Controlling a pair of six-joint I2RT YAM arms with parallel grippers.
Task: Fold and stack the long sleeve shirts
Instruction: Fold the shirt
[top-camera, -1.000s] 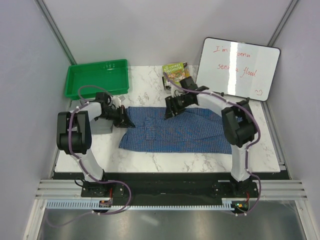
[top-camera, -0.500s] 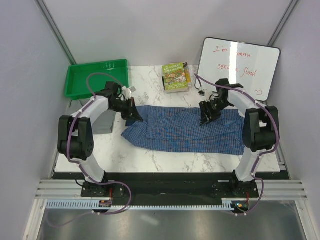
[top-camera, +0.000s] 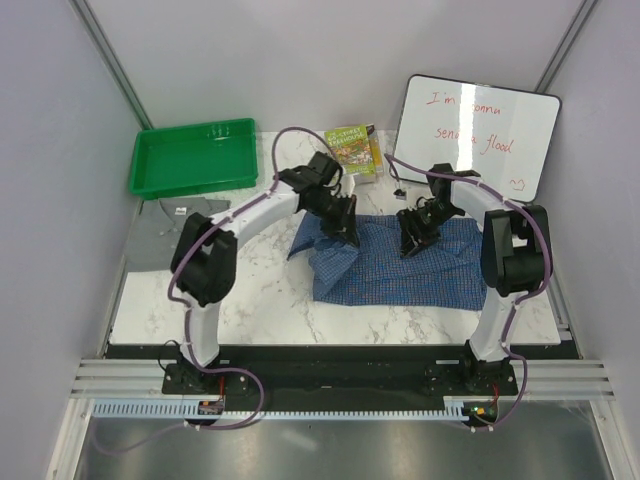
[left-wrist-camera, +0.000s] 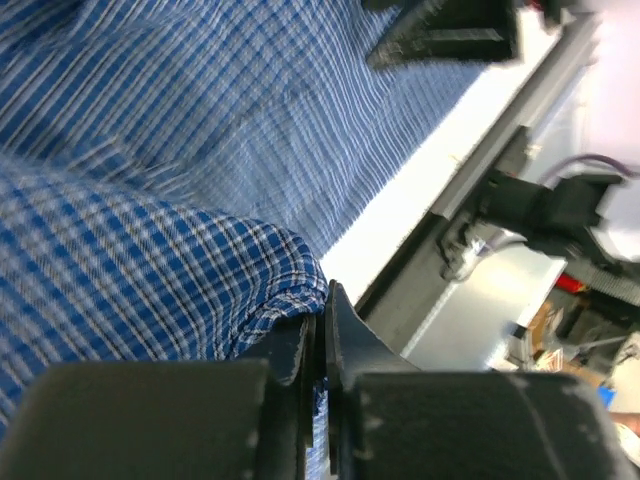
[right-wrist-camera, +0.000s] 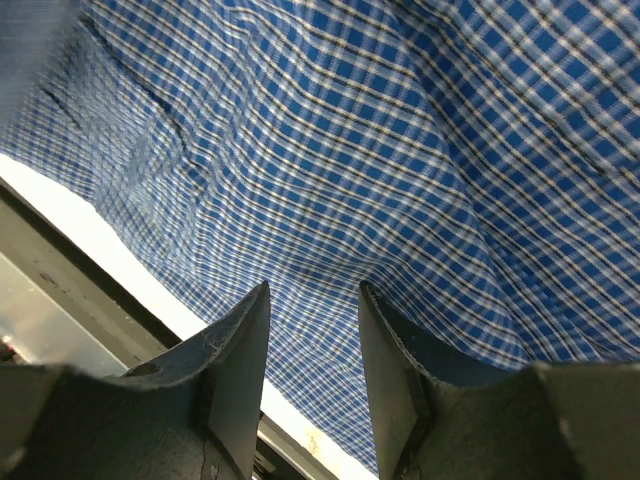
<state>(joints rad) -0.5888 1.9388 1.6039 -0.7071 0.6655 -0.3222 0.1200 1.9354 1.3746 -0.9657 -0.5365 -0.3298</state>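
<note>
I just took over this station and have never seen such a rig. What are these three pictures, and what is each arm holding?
These are two robot arms bolted at the near edge of a table. The wide picture is from a fixed camera above and behind them. The other two are from cameras on each wrist, looking past its own fingers. On the table: a blue checked shirt, a grey shirt, a green tray, a book and a whiteboard. The left gripper is shut on a fold of the blue checked shirt. The right gripper is open just over the same shirt, holding nothing.
</note>
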